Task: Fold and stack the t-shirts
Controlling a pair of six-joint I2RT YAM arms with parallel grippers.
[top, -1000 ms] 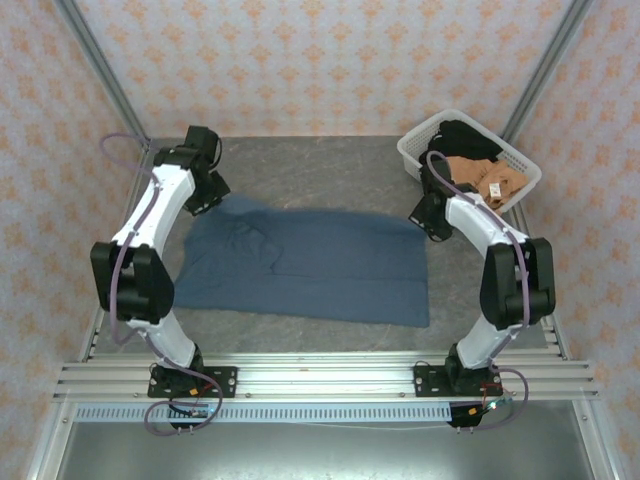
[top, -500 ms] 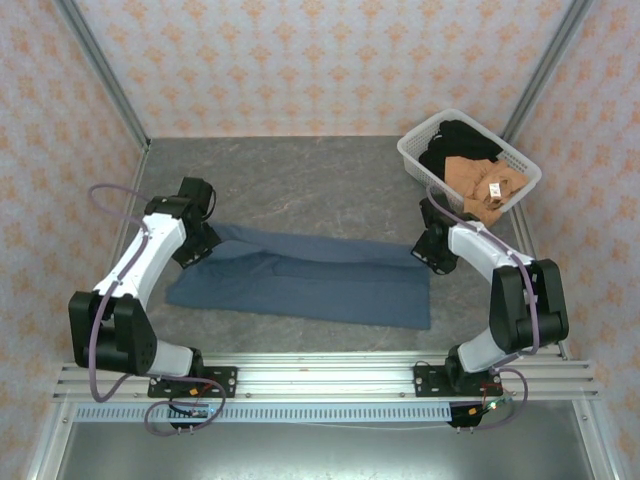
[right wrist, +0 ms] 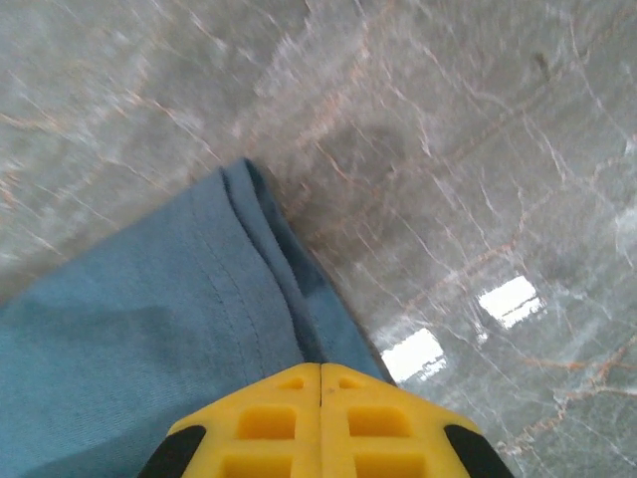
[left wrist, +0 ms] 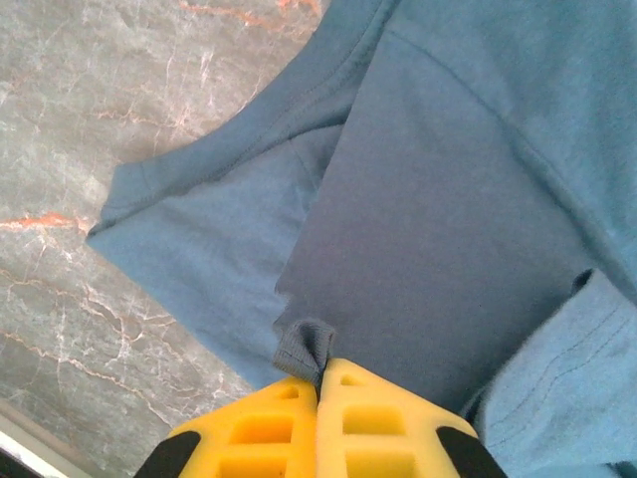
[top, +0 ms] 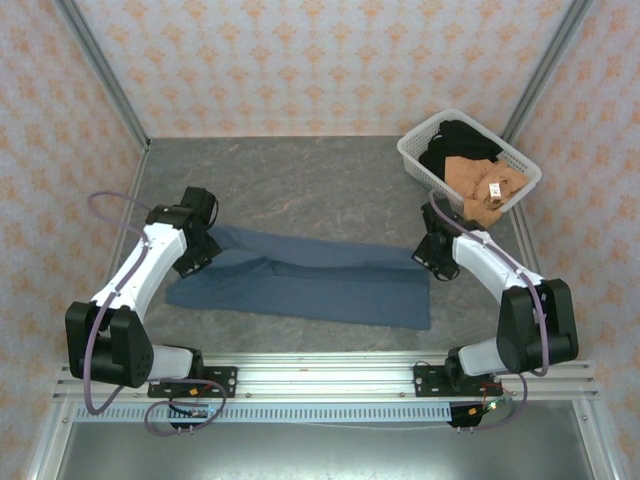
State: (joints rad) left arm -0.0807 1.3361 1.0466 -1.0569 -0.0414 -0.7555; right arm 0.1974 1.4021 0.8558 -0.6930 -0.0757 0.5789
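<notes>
My left gripper (left wrist: 318, 383) was clamped tight on a small nub of the slate-blue t-shirt (left wrist: 448, 199), its yellow fingers pressed together. My right gripper (right wrist: 320, 373) was likewise closed, on that shirt's folded edge. Both my arms were stretched forward and low, elbows bowed outward, wrists angled in toward each other.

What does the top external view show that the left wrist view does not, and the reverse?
Top external: the whole blue tee folded into a long strip, the basket holding a tan tee and a black tee, and the right tool at the strip's right end. Left wrist: the left tool shut on a small pinch of blue cloth. Both: the blue tee lying on the marbled table.
</notes>
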